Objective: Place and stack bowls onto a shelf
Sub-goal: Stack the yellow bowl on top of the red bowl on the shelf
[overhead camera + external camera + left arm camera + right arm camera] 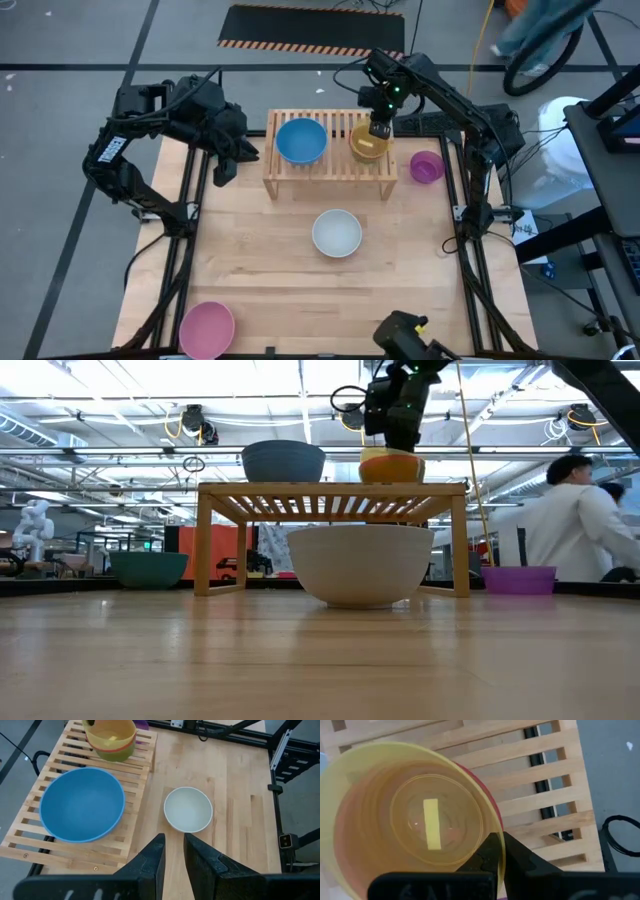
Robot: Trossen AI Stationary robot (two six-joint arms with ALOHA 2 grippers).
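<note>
The yellow bowl (pixel 368 143) is sitting nested in a red bowl (pixel 487 795) at the upper right of the shelf (pixel 330 172) in the high view, with the right end effector (pixel 380 127) clamped together on its rim. A blue bowl (pixel 301 140) is resting just beside it on the slats, toward frame centre. Below the shelf, mid-frame, a white bowl (pixel 336 232) is waiting on the bench (pixel 270 270); a purple bowl (pixel 427 166) is lying right of the shelf, a pink bowl (pixel 207 329) at the lower left, and a teal bowl (pixel 148 568) is showing at the left of the low view. The left end effector (pixel 226 165), fingers slightly apart and holding nothing, is hovering left of the shelf.

The pinch looks thin. Pulling away without opening fully could be dragging the yellow bowl off the red one, or tipping the pair toward the shelf's far edge.
</note>
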